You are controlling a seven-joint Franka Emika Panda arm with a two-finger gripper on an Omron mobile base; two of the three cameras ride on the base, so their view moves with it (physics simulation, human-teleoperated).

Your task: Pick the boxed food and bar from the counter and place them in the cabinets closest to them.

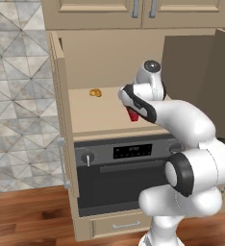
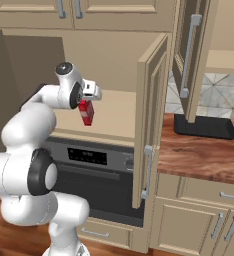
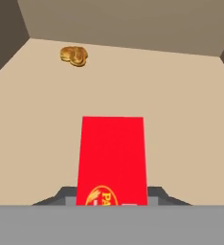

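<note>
Closest to the hand camera, the box [image 3: 112,160] hangs clamped in the gripper [image 2: 87,106] over the tan shelf [image 1: 102,117] of the open cabinet [image 2: 150,120] above the oven [image 1: 124,175]. It hangs tilted, seemingly just clear of the shelf, well short of a small golden pastry [image 3: 74,55] near the back wall. I'd lower it gently, level the base, then release so it doesn't topple.

Even, bright, rendered light with no glare fills all views, the shelf [image 3: 32,115] beyond the hand evenly lit, its side walls shaded darker, edges slightly soft, no distortion at the frame borders.
</note>
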